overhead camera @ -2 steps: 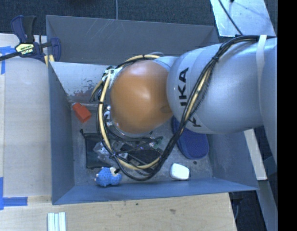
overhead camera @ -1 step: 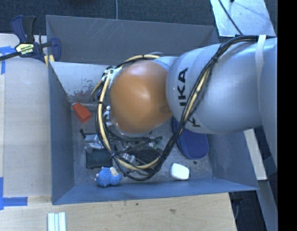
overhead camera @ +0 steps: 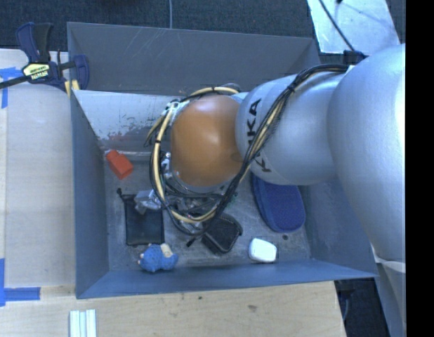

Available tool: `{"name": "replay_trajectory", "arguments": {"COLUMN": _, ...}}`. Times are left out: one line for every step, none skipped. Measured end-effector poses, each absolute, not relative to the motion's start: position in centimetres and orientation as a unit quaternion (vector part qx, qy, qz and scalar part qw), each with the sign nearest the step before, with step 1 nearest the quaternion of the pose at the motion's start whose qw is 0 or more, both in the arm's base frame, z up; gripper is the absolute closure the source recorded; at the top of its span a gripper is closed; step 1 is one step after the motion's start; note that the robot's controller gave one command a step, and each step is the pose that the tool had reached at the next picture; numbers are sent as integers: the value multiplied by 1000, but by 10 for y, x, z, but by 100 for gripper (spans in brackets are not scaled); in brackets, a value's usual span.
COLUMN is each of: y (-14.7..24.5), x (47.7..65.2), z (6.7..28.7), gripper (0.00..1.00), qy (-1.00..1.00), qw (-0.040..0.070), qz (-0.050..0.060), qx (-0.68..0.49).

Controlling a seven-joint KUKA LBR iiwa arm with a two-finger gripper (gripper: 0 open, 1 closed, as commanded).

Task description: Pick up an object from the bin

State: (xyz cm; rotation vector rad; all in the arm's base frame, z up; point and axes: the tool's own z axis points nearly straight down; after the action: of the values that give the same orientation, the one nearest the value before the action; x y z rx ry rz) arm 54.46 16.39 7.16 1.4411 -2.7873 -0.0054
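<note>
The arm comes in from the right, and its gripper (overhead camera: pixel 192 208) hangs low over the middle of the grey metal bin (overhead camera: pixel 90 209), close to the floor. The round orange cover on the wrist and the yellow and black cables looped about it hide most of the gripper from above. Whether the gripper is spread or pressed together cannot be told, and nothing can be seen held in it.

The dark mechanism below the cover sits between two things. Just to its left lies a flat black rectangular pouch (overhead camera: pixel 143 225), with a small silvery piece (overhead camera: pixel 147 201) at the pouch's upper edge, beside the cables. Just below and to its right lies a black rounded oval object (overhead camera: pixel 222 234). Whether the gripper touches either one cannot be made out.

The other things lie apart from it:
- A small orange-red block (overhead camera: pixel 119 163) sits near the left wall.
- A lumpy blue soft toy (overhead camera: pixel 158 258) lies by the front wall, below the pouch.
- A small white rounded lump (overhead camera: pixel 262 250) rests right of the black oval object.
- A dark blue oval pad (overhead camera: pixel 280 206) lies partly under the arm's silver body.
</note>
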Motion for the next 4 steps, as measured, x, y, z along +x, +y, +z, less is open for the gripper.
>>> {"name": "replay_trajectory", "arguments": {"y": 165, "x": 545, "z": 76, "gripper": 100, "qy": -887, "qw": -1, "qz": -1, "qx": 461}}
{"name": "replay_trajectory", "arguments": {"y": 131, "x": 513, "z": 164, "gripper": 100, "qy": -886, "qw": -4, "qz": 1, "qx": 463}}
{"name": "replay_trajectory", "arguments": {"y": 138, "x": 528, "z": 177, "gripper": 100, "qy": -885, "qw": -3, "qz": 0, "qx": 465}}
{"name": "replay_trajectory", "arguments": {"y": 179, "x": 504, "z": 150, "gripper": 100, "qy": -871, "qw": 0, "qz": -2, "qx": 492}}
